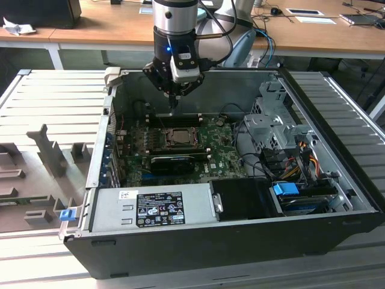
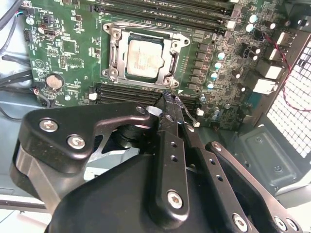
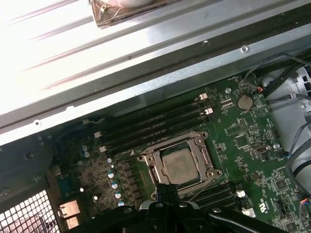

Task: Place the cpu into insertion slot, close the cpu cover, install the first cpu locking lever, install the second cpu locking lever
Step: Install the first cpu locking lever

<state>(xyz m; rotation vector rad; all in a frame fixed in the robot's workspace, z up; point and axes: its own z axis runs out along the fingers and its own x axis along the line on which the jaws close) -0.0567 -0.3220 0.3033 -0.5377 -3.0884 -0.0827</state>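
Black pincer (image 2: 169,98) was pressed together on nothing, tips in the air above the small dark-framed square insertion slot (image 2: 138,81) on the green motherboard (image 2: 68,46). The flat silver-grey square cpu (image 2: 144,59) sat in that slot, thin dark-silver metal cpu cover (image 2: 118,53) seemingly down around it. My worry: dropping slightly off-line could jab the long black memory slots (image 2: 126,92) beside it.
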